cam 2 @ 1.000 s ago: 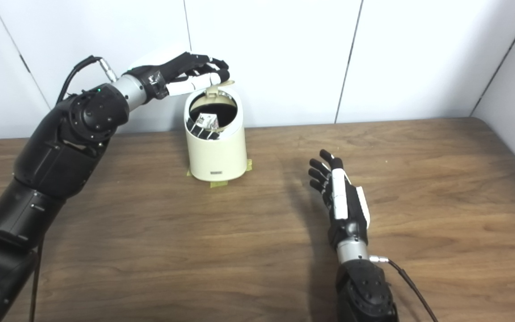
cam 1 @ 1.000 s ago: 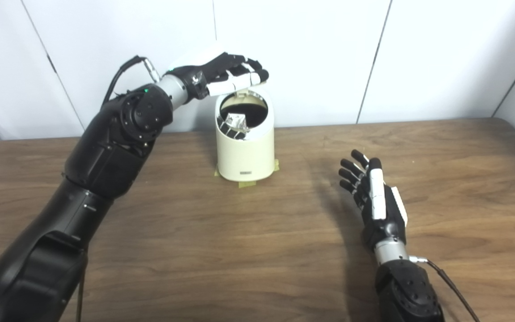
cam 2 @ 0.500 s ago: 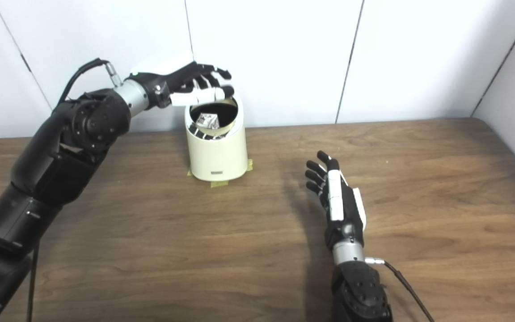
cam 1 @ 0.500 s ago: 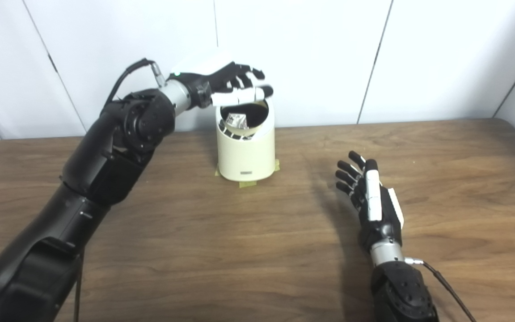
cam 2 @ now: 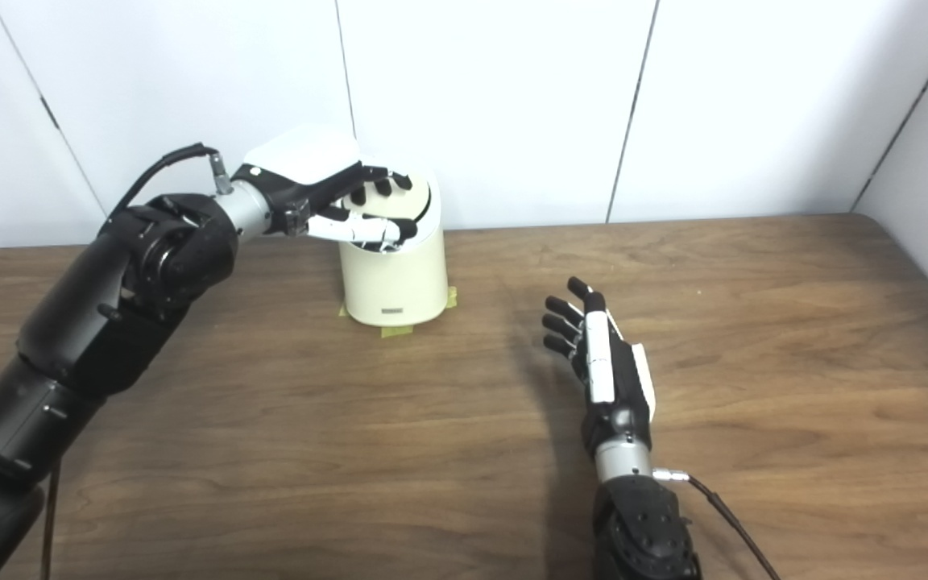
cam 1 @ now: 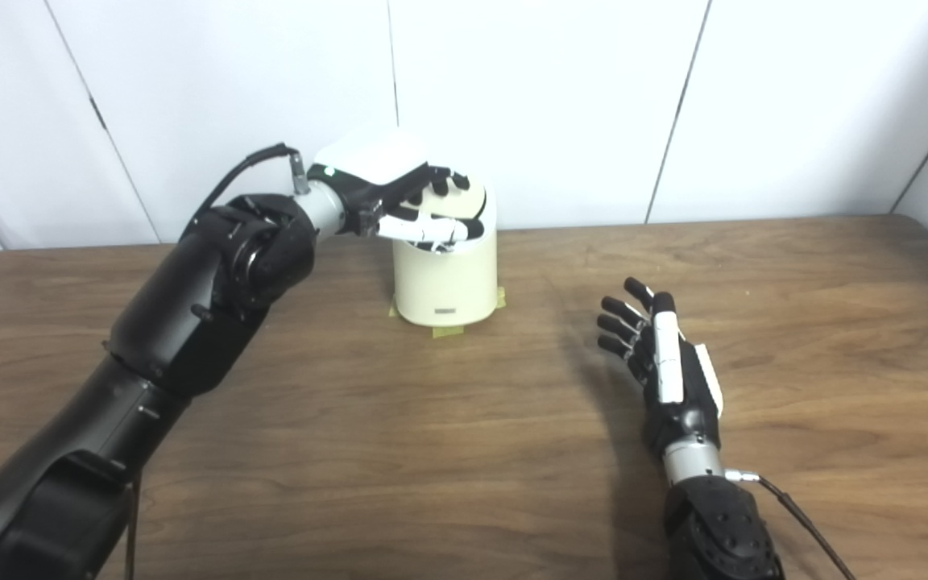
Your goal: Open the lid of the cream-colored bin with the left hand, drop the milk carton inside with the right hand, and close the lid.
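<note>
The cream-colored bin (cam 1: 444, 278) stands at the back of the wooden table (cam 1: 399, 451), held down by yellow tape (cam 1: 441, 330) at its base. Its lid (cam 1: 478, 203) is nearly down over the opening, with a gap still open at the front, so the milk carton is hidden from view. My left hand (cam 1: 403, 197) rests on top of the lid with its fingers spread across it, gripping nothing. My right hand (cam 1: 661, 362) hovers low over the table to the right of the bin, palm turned inward, fingers apart and empty.
White wall panels rise directly behind the bin. A thin cable (cam 1: 802, 519) trails from my right wrist toward the front edge. My left forearm (cam 1: 214, 282) crosses the table's left side.
My left hand has pushed the lid down from upright to nearly shut over the opening, covering the carton inside. The right hand has drifted slightly toward the front left.
</note>
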Controlling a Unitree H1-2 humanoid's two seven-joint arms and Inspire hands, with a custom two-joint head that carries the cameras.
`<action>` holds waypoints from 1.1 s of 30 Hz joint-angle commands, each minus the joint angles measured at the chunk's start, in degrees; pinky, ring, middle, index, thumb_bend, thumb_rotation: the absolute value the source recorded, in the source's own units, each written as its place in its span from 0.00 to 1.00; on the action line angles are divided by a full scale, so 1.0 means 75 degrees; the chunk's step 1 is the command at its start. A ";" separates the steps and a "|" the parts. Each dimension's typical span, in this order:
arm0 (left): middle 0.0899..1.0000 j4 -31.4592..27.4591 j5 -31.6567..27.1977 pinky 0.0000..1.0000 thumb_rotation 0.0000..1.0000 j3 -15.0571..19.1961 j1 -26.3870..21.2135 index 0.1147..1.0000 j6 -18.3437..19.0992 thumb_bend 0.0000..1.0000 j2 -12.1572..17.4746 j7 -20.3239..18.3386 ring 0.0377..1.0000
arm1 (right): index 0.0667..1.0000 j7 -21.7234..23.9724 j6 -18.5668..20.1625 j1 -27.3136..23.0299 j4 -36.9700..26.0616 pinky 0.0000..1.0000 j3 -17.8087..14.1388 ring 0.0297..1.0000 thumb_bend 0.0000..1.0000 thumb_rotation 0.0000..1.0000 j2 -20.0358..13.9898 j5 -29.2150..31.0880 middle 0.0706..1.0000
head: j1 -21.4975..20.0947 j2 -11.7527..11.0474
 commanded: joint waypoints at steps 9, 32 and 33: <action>0.80 -0.0205 0.0419 0.84 1.00 0.0028 -0.0093 0.85 -0.0344 0.61 0.0276 -0.0160 0.80 | 0.87 -0.0054 -0.0429 -0.0200 -0.0223 0.75 0.0064 0.78 0.55 0.99 0.0095 -0.0136 0.77 | -0.0080 0.0077; 0.78 -0.0080 0.1188 0.93 1.00 -0.0325 0.0186 0.87 -0.0991 0.59 0.0207 -0.0575 0.79 | 0.90 -0.0051 -0.0339 -0.0216 -0.0335 0.78 0.0173 0.79 0.53 1.00 0.0116 -0.0203 0.76 | -0.0158 0.0175; 0.78 -0.0050 0.1142 0.93 1.00 -0.0331 0.0204 0.87 -0.1019 0.59 0.0202 -0.0590 0.79 | 0.90 -0.0076 -0.0315 -0.0225 -0.0347 0.78 0.0167 0.79 0.53 1.00 0.0136 -0.0201 0.76 | -0.0163 0.0177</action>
